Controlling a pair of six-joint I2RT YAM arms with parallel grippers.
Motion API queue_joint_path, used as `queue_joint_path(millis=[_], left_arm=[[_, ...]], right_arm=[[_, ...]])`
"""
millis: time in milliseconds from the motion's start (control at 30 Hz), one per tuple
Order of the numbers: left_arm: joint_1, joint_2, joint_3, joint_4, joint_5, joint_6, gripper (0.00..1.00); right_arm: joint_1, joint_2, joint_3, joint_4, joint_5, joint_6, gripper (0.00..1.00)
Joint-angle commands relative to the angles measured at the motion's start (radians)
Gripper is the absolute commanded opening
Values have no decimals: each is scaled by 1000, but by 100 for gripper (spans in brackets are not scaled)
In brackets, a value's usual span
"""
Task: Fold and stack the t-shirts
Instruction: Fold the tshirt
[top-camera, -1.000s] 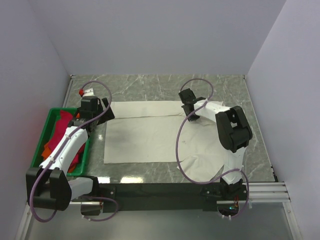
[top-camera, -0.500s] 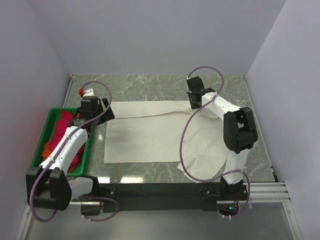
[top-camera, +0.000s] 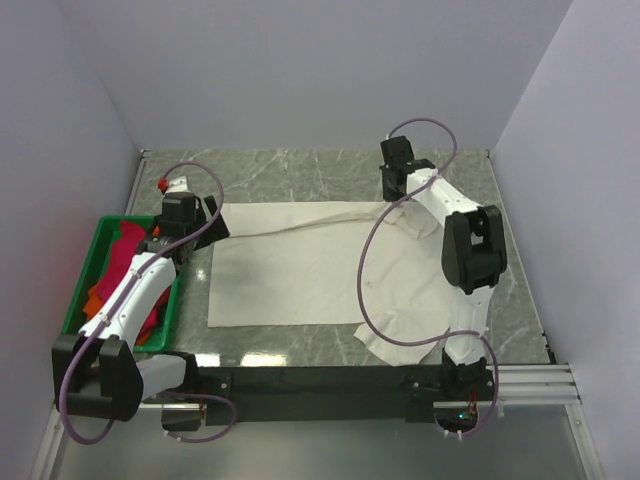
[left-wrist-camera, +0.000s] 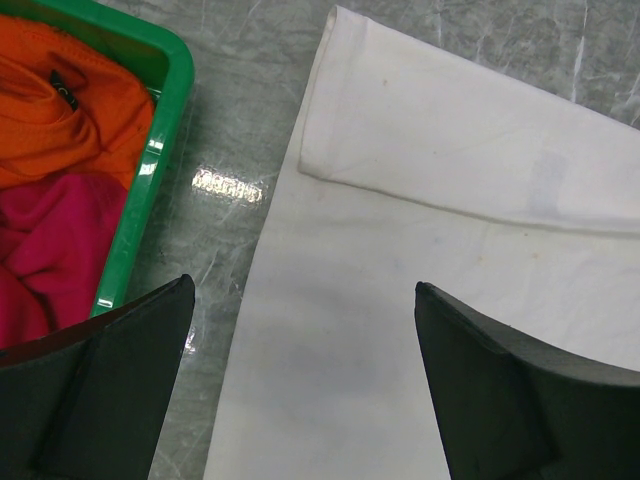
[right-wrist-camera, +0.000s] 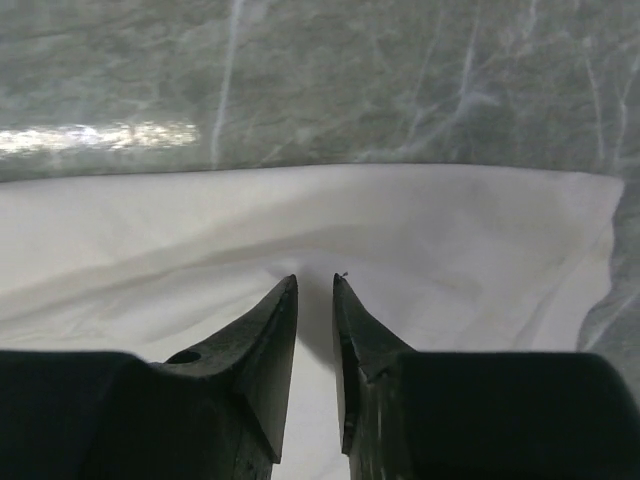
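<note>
The large cream t-shirt (top-camera: 300, 265) lies spread on the marble table, its far strip folded over. My right gripper (top-camera: 392, 198) is opening above the cream t-shirt at its far right edge; in the right wrist view the tips (right-wrist-camera: 315, 280) are slightly apart over the cloth (right-wrist-camera: 420, 225). My left gripper (top-camera: 203, 224) is open and empty above the shirt's far left corner, its tips (left-wrist-camera: 300, 290) straddling the left edge of the cloth (left-wrist-camera: 420, 250). The crimson-pink shirt (top-camera: 125, 262) and the orange shirt (top-camera: 95, 295) lie in the crate.
A green plastic crate (top-camera: 84, 262) stands at the left table edge; its rim (left-wrist-camera: 160, 150) shows beside my left gripper. Purple-grey walls close the table on three sides. The shirt's near right part (top-camera: 400, 325) lies rumpled by the right arm's base.
My right gripper has moved toward the far right and begun to open. The left arm has not moved.
</note>
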Motion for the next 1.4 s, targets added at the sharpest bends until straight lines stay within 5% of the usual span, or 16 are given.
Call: queue_joint_path(millis=[0, 200, 500, 1367], left_arm=[[0, -5, -4, 20, 11, 17, 96], [0, -7, -4, 19, 16, 17, 97], [0, -15, -4, 19, 25, 13, 96], [0, 2, -4, 22, 19, 25, 96]], right_arm=[[-24, 2, 56, -21, 79, 65, 30], [-46, -153, -105, 49, 35, 148, 38], [-46, -500, -560, 356, -244, 329, 41], [-132, -204, -487, 548, -285, 400, 49]])
